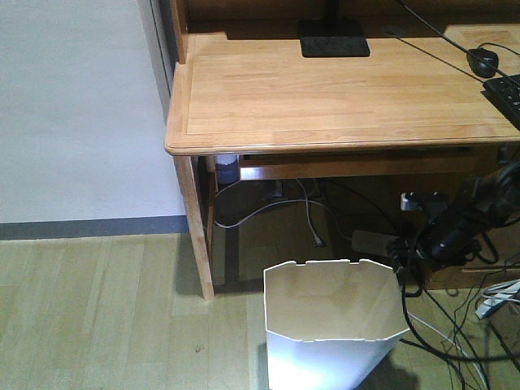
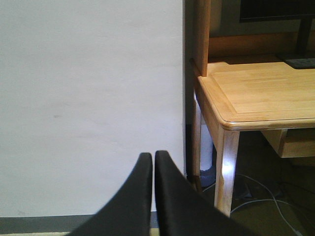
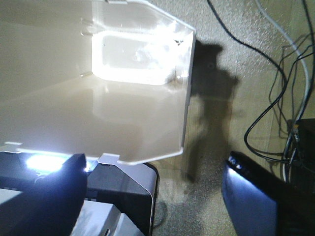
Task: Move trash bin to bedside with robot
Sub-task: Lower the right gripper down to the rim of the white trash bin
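Observation:
The white trash bin (image 1: 333,325) stands on the wood floor in front of the desk, its cream inside open to view. In the right wrist view I look down into the trash bin (image 3: 123,113), and its notched rim corner lies between the fingers of my right gripper (image 3: 155,160), which is open with both fingers apart from the rim. From the front, the right gripper (image 1: 443,236) hovers just beyond the bin's right rim. My left gripper (image 2: 153,156) is shut on nothing and faces a white wall. The bedside is out of view.
A light wooden desk (image 1: 341,89) stands behind the bin, with a leg (image 1: 195,227) to its left. Black and white cables (image 1: 463,325) tangle on the floor to the right. A black and grey block (image 3: 128,196) sits under the bin's near rim.

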